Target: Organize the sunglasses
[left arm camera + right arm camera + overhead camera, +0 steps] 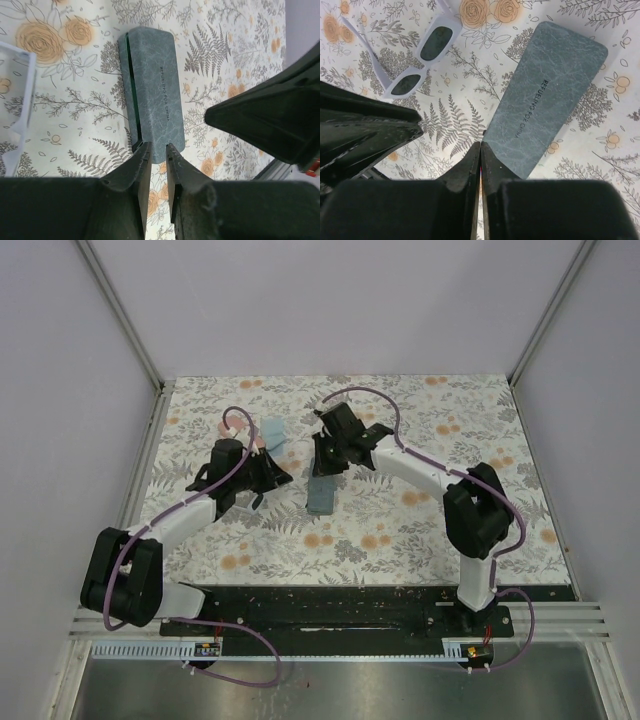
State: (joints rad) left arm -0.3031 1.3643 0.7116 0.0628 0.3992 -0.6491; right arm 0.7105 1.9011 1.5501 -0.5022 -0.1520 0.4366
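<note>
On the flowered table (400, 530), a light blue cloth (273, 430) is seen just beyond the left gripper (158, 147). That gripper's fingers are set slightly apart in the air to the left of the grey-blue case (152, 90); the case is not touched. A dark slit is shown along one long side of the case. The whitish sunglasses (422, 57), with dark lenses, are laid on the table near the case, apart from it. The right gripper (480, 150) is pressed together on nothing, its tips just beside the case's corner.
</note>
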